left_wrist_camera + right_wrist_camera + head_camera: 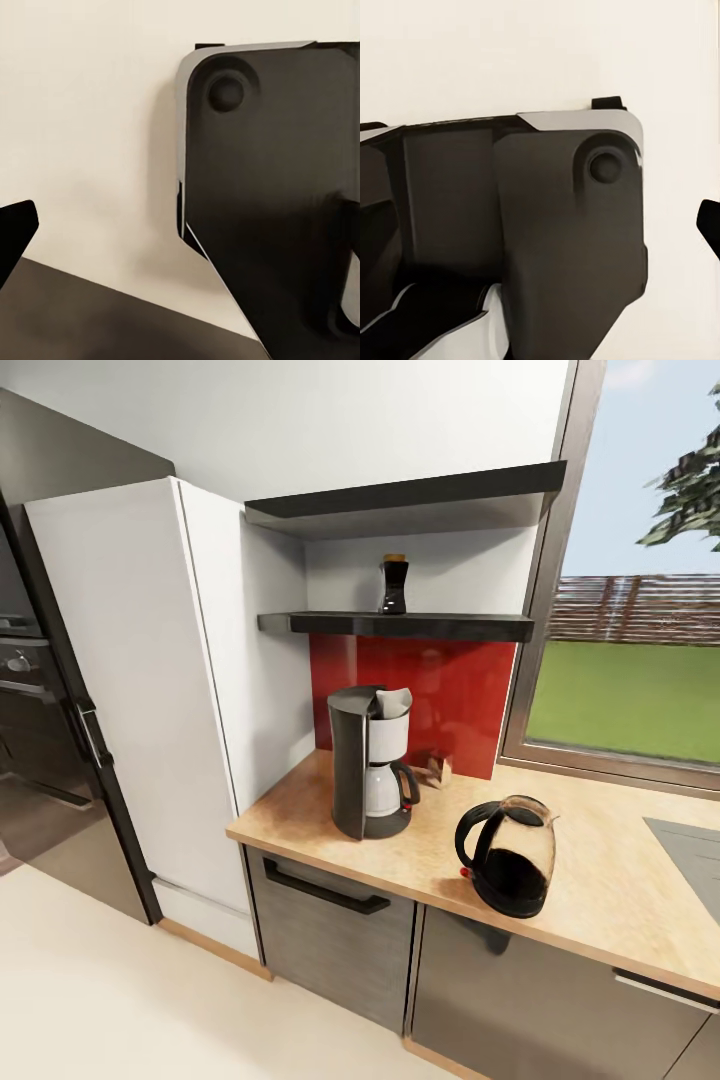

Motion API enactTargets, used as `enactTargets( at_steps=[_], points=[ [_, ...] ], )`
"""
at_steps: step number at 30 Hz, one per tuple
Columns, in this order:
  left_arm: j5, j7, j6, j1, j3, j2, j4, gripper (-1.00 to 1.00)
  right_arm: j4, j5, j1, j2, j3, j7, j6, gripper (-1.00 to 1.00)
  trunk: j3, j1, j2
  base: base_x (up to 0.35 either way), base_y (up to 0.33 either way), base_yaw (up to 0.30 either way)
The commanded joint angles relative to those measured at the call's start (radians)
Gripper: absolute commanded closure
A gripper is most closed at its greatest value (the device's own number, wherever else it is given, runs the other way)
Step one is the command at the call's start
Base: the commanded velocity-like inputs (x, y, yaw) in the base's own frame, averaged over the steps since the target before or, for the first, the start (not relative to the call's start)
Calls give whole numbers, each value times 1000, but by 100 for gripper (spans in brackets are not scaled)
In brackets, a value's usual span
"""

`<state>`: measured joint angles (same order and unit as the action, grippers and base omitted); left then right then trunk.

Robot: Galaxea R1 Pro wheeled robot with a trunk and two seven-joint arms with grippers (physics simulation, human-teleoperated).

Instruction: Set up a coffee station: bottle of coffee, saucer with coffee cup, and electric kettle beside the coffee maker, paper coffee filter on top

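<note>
Centre frame, the coffee maker (372, 762) carries the paper coffee filter (393, 702); electric kettle (508, 855) sits beside it on the table (420, 870). Bottle of coffee (394, 585) remains on the kitchen shelf (400, 625). End effector states: both open and empty.

A tall white cabinet (130, 690) stands at nine o'clock, a dark oven (35, 760) beside it at the frame's edge. A red backsplash panel (455, 695) fills the centre. At three o'clock, a window (630, 660) looks onto green lawn (630, 700), a wooden fence (640, 608) and a tree (690, 490). A small brown box (438, 768) sits against the backsplash.
</note>
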<state>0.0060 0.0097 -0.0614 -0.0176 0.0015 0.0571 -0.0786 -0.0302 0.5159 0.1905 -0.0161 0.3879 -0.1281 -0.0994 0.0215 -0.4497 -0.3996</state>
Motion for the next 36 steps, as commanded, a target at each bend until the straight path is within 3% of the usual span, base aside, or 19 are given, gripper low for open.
enactTargets(
  at_steps=[1,7,20,30,36],
  points=[
    [1,1,-1,-1,0,1,-1,-100,-2,10,0,-1,7,-2,-6,-100,0,0,0,0,0,0],
    [7,1,-1,-1,0,1,-1,-100,-3,10,0,-2,6,0,-6,-100,0,0,0,0,0,-54],
    [11,3,-1,-1,3,1,-6,-100,-25,9,0,-10,9,-5,-6,-100,0,0,0,0,8,-283],
    [9,-2,-1,0,3,0,-7,-100,-25,7,0,-10,11,-6,-6,-100,-4,0,0,0,238,-288],
    [9,-2,-2,1,3,0,-7,-100,-25,7,0,-15,11,-5,-6,-100,-9,0,0,0,35,-272]
  ],
)
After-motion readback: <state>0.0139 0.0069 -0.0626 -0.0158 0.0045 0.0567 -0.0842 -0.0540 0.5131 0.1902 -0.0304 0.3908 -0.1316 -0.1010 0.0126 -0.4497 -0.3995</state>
